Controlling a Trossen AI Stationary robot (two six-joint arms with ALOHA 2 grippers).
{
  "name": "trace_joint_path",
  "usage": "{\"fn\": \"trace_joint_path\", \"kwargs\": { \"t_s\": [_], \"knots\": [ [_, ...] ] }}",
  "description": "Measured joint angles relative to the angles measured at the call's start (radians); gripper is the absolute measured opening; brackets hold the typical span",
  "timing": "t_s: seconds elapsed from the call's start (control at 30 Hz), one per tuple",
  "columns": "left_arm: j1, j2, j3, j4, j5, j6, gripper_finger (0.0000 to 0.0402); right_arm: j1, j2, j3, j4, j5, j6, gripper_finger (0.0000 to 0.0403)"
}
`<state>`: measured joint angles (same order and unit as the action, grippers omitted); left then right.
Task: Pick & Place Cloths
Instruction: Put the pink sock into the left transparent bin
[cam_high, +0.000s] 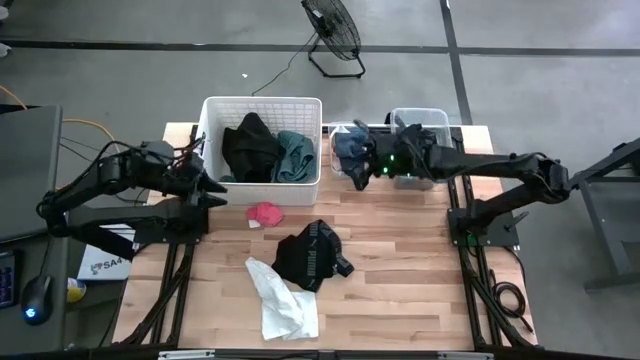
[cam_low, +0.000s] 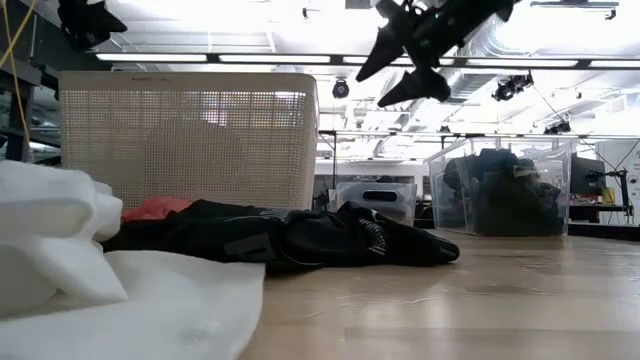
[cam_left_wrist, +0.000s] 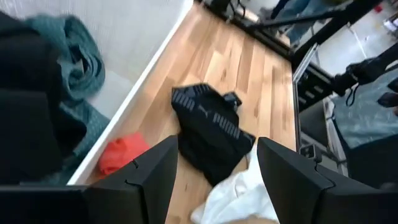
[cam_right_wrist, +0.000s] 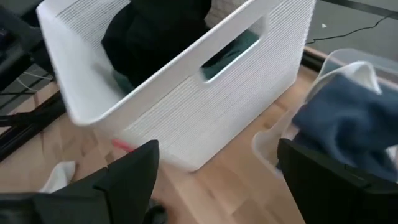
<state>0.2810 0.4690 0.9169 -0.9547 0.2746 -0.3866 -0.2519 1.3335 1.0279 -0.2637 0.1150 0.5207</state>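
A black cloth (cam_high: 312, 255) lies crumpled on the table's middle; it also shows in the left wrist view (cam_left_wrist: 211, 127) and the low view (cam_low: 300, 235). A small red-pink cloth (cam_high: 265, 213) lies in front of the white basket (cam_high: 210, 150). A white cloth (cam_high: 282, 298) lies near the front edge. A black cloth (cam_high: 248, 145) and a teal cloth (cam_high: 293, 156) lie inside the basket. My left gripper (cam_high: 215, 190) is open and empty, raised by the basket's near left corner. My right gripper (cam_high: 358, 172) is open and empty, raised between the basket and the tubs.
Two clear plastic tubs (cam_high: 430, 120) stand at the back right; the smaller one (cam_high: 338, 130) holds a blue-grey cloth (cam_right_wrist: 348, 124). A floor fan (cam_high: 333, 30) stands beyond the table. Bare wood lies to the right of the black cloth.
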Motion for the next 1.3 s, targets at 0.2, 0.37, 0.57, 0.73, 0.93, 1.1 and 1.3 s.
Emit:
{"fn": "trace_joint_path", "kwargs": {
  "t_s": [0.2,0.37,0.57,0.73,0.93,1.1,1.3],
  "knots": [
    [0.000,0.034,0.000,-0.067,0.004,-0.006,0.0216,0.154,-0.001,0.000,-0.037,0.154,0.127,0.0317],
    [0.000,0.017,-0.038,-0.079,0.009,-0.040,0.0216,0.247,-0.001,0.000,-0.083,0.221,0.256,0.0317],
    [-0.001,-0.057,-0.181,0.034,0.118,-0.139,0.0216,0.329,-0.001,0.000,-0.138,0.225,0.330,0.0316],
    [-0.012,-0.072,-0.248,0.222,0.158,-0.194,0.0216,0.362,-0.001,0.000,-0.169,0.226,0.309,0.0316],
    [-0.092,-0.002,-0.249,0.440,0.080,-0.195,0.0216,0.361,-0.001,0.000,-0.195,0.227,0.264,0.0316],
    [-0.191,0.069,-0.249,0.623,-0.019,-0.196,0.0216,0.361,-0.001,0.000,-0.200,0.223,0.215,0.0316],
    [-0.362,0.213,-0.249,0.794,-0.205,-0.173,0.0216,0.348,-0.009,0.000,-0.209,0.215,0.134,0.0316]
  ]
}}
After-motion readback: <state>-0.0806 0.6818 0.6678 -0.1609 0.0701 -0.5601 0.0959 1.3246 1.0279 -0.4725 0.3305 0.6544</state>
